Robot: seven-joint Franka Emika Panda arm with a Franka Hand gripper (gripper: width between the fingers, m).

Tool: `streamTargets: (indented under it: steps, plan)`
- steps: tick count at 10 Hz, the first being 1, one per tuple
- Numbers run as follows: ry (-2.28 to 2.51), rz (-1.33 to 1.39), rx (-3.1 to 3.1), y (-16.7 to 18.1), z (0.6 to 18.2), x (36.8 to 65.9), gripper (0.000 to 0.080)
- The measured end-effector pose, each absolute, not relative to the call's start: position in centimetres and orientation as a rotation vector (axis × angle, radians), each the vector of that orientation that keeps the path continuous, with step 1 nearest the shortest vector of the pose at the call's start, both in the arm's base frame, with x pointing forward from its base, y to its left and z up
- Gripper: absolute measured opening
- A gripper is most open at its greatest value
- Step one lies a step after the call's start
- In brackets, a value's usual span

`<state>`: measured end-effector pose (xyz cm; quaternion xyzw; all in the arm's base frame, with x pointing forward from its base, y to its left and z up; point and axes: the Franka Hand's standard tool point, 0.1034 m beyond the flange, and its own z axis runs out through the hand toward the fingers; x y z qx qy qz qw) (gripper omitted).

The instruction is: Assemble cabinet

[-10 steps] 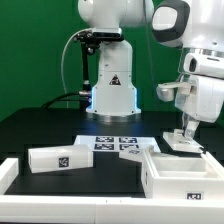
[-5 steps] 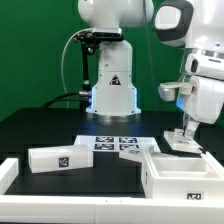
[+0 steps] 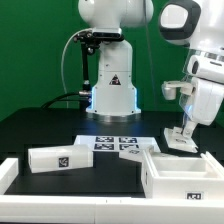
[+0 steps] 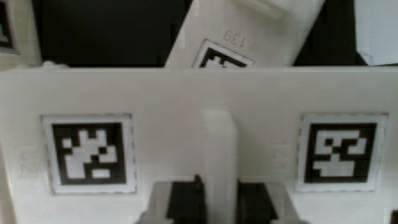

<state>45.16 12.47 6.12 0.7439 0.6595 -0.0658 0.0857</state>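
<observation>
— Cabinet box (image 3: 180,178): position?
— I see it open-topped at the exterior view's lower right; its front tag (image 3: 196,195) is too small to read.
— Gripper (image 3: 183,134)?
— Jaws closed narrow, low over a white part (image 3: 172,146) behind the box. Contact: I cannot tell. Wrist view: a two-tag panel (image 4: 214,105) fills it, fingertips (image 4: 171,200) cropped.

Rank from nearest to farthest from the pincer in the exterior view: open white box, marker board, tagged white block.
1. Open white box, just in front of the pincer, exterior view's right.
2. Marker board, table middle.
3. Tagged white block, exterior view's left.
</observation>
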Motion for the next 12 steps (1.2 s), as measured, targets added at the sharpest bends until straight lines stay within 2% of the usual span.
streamTargets:
  steps: [3, 12]
  plan:
    - [2.048, -0.196, 2.137, 12.5, 6.4, 46.5, 0.0064]
    - [2.075, -0.198, 2.106, 12.5, 6.2, 47.4, 0.0064]
